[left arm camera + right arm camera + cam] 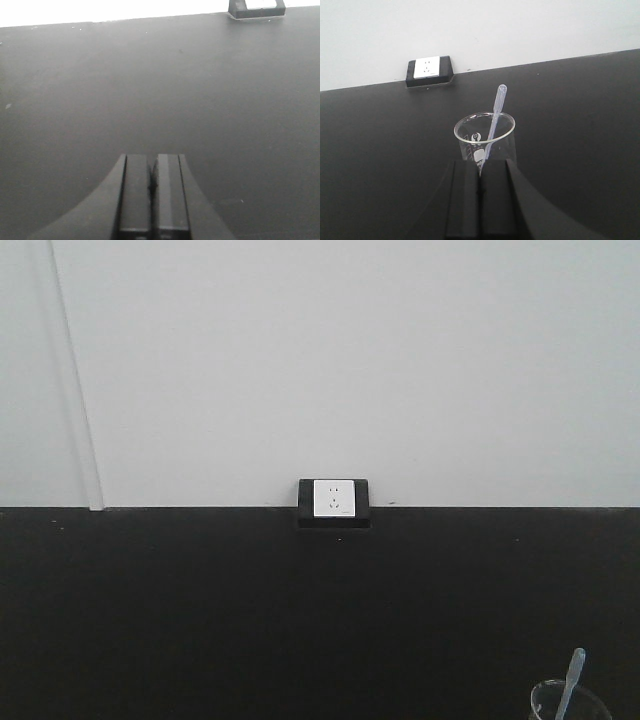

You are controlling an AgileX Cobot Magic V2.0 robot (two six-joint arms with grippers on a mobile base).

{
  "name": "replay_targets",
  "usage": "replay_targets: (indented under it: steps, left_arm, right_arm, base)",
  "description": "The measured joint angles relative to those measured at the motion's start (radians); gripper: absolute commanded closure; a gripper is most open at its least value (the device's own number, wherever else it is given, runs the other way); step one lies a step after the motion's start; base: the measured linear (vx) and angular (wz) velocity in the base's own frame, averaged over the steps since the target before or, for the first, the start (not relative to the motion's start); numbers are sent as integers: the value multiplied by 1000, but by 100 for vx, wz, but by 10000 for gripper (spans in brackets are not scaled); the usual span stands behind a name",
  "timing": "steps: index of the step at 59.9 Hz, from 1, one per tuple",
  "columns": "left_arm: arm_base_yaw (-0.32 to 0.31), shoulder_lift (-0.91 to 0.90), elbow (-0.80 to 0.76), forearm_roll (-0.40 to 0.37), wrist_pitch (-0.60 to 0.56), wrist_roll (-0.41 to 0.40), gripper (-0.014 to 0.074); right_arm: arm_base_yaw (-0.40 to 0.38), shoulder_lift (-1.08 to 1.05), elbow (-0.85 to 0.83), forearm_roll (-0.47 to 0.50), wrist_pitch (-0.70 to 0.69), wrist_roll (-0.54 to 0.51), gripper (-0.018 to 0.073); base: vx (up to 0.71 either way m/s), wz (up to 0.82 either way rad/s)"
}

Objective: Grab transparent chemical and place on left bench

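The transparent chemical, a thin bluish-white pipette (495,116), leans in a clear glass beaker (485,137) on a matte black bench (380,150). Its bulb end sticks up above the rim. The front view catches the same pipette (572,680) and beaker (570,705) at the bottom right corner. My right gripper (480,167) is shut and empty, its tips just short of the beaker's near wall. My left gripper (152,165) is also shut and empty, over a bare stretch of the black bench (150,90). Whether this worktop is the left bench I cannot tell.
A white wall socket in a black housing (335,500) sits where the bench meets the white wall (330,360). It shows too in the right wrist view as the socket (428,70), behind and left of the beaker, and at the left wrist view's top right as the socket (256,9).
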Motion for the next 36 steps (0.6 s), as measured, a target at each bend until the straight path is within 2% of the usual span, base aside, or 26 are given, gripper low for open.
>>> replay_targets:
  steps: [22, 36]
  left_arm:
    - [0, 0, 0, 0, 0, 0, 600]
    - [0, 0, 0, 0, 0, 0, 600]
  right_arm:
    - [0, 0, 0, 0, -8, 0, 565]
    - [0, 0, -36, 0, -150, 0, 565]
  base:
    - [0, 0]
    - [0, 0]
